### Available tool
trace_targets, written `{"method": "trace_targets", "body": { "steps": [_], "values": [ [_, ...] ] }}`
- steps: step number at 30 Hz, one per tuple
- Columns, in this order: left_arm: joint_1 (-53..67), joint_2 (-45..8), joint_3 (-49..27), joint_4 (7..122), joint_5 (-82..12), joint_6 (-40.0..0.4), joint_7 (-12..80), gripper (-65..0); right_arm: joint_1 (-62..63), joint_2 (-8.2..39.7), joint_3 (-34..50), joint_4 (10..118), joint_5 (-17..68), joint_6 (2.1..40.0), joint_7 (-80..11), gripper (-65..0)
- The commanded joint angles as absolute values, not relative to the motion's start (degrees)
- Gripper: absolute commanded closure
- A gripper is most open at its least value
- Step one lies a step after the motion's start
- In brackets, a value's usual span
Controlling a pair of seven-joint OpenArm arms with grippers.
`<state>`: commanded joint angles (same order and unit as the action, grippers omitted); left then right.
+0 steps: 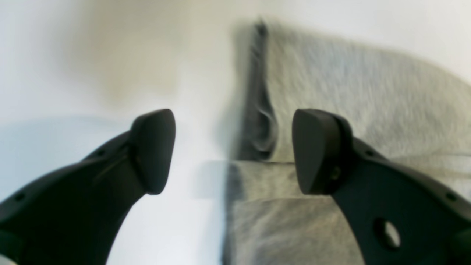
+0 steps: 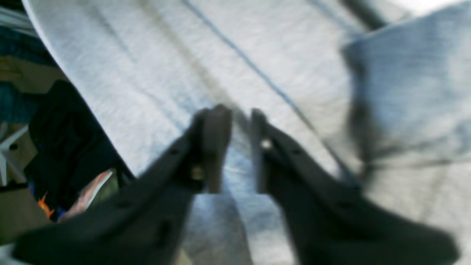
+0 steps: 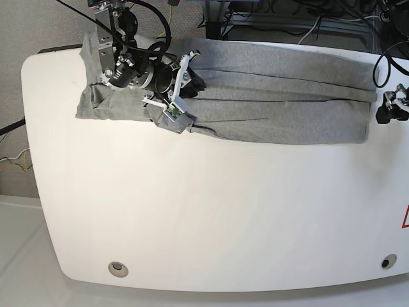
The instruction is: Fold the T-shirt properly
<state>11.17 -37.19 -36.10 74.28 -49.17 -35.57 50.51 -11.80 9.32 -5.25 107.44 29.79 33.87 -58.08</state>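
Fingers (image 2: 217, 147) of the right gripper (image 2: 241, 147) are slightly apart over the heather-grey cotton T-shirt (image 3: 281, 96), seemingly for folding, while the left gripper (image 1: 233, 151) is held open at the hem.

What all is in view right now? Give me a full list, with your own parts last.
T-shirt: one, heather grey, folded into a long band across the far half of the table, bunched at the base view's left end.
table: one, white, rounded corners, bare along the near half.
round fittings: two, dark, at the table's near corners.
cables: several, black, behind the far edge.
right gripper: one, black, over the bunched end of the shirt, jaws narrowly apart with grey cloth between them; too blurred to tell a grip.
left gripper: one, black, jaws wide open over the shirt's edge at the base view's right end.
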Motion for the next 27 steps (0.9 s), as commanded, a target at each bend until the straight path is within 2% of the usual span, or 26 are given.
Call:
{"method": "trace_targets", "body": {
  "steps": [1,9,13,17,21,23,27],
  "values": [
    [12.78,-37.86,-36.53,76.92,-48.43,-35.34,49.89,-47.5,-11.63,9.36,-4.69,107.18,30.32,34.04,-58.21,-28.1],
    [15.65,-38.01,-37.15,82.54,-47.61,-35.09,47.79,-45.2,-11.27,9.34,-3.46,107.76,30.94,33.95,-57.26,-28.6],
    [14.36,-36.41,-37.94,83.66,-47.92,-36.03,49.34,-43.7,-11.55,9.64,-4.04,107.61,29.45,34.64,-51.52,-29.6],
    [13.41,-34.95,-37.98,82.66,-48.44,-37.76,50.61,-38.2,-11.58,9.72,-4.22,107.55,29.14,34.68,-48.13,-28.7],
    [12.83,-34.00,-37.60,81.61,-48.94,-39.72,50.60,-30.0,-11.38,9.68,-3.37,107.73,29.45,34.72,-47.30,-25.4],
    [13.23,-33.21,-36.88,81.58,-48.43,-40.00,49.74,-23.6,-11.20,9.54,-3.38,107.60,29.88,34.99,-48.25,-22.3],
    [13.18,-33.29,-36.35,81.18,-48.40,-40.00,49.35,-18.8,-11.08,9.39,-2.88,107.83,30.01,35.40,-49.25,-13.3]
  ]
}}
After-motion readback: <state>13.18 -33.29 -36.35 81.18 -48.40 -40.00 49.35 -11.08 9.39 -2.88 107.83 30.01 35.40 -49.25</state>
